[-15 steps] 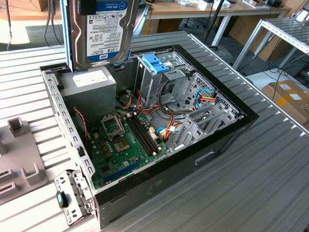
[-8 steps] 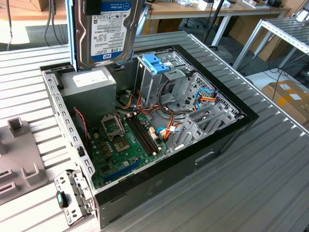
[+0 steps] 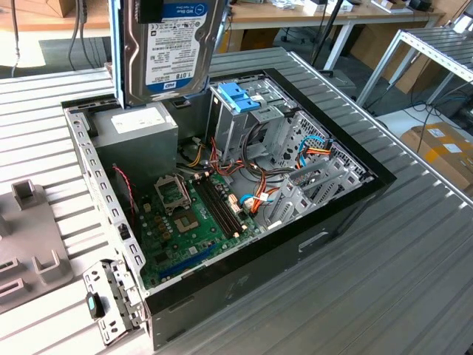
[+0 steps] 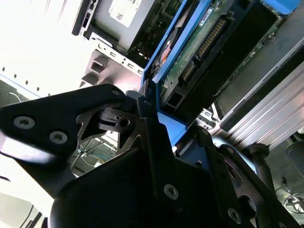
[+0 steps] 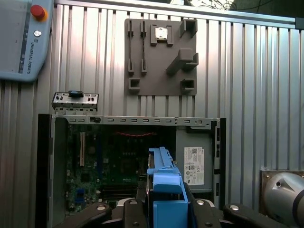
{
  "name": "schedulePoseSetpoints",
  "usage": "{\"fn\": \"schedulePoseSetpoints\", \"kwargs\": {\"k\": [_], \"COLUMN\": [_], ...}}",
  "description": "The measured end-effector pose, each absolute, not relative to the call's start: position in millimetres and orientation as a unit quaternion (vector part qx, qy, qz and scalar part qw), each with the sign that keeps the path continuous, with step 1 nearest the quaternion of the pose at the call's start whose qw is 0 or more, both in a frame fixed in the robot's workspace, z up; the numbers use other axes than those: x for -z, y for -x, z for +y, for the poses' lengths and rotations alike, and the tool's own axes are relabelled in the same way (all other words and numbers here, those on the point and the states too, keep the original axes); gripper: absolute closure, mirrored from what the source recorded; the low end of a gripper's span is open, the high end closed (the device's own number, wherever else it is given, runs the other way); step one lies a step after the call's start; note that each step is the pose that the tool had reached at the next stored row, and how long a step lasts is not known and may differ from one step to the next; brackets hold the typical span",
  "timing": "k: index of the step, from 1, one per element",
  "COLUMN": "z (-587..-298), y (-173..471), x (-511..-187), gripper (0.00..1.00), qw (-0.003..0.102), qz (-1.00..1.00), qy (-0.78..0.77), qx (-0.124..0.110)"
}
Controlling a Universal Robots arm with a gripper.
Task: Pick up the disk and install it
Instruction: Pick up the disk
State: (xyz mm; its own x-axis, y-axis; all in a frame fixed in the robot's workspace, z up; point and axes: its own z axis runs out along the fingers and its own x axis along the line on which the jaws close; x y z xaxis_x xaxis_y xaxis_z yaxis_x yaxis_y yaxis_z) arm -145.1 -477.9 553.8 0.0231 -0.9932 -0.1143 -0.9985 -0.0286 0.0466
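Disk (image 3: 171,44) hangs upright in the air over the open computer case (image 3: 325,244), label toward the exterior camera. Its upper part runs off the picture's edge, so the grip on it is cut off there.

The second wrist view gives that grip from close by. The gripper (image 4: 173,127) is pressed onto the disk's blue side rails, its black fingers (image 4: 148,114) pinching the drive between them. The green circuit-board underside and connector row face this camera. The far finger is lost in shadow.

From the first wrist view the disk appears edge-on as a blue rail between black gripper links, hiding part of the case's inside.

The case lies open side up in the middle of the ribbed worktop (image 3: 414,288). Inside it, the exterior view shows a grey power supply (image 3: 137,129) below the disk, a drive cage (image 3: 240,96) with a blue top just beside that, and the motherboard (image 3: 185,222).

Beyond the case, the first wrist view adds a whole grey fixture plate (image 5: 161,52), cropped in the exterior view. A small metal bracket (image 5: 75,100) sits just beside the case wall, and a teach pendant (image 5: 21,40) is cut off by the frame.
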Motion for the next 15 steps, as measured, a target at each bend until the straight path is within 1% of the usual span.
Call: {"fn": "schedulePoseSetpoints", "kwargs": {"k": [15], "z": [-477.9], "y": [133.0], "x": [-553.1], "gripper": [0.63], "qw": [0.023], "qz": [0.697], "qy": [0.715], "qx": [-0.057]}}
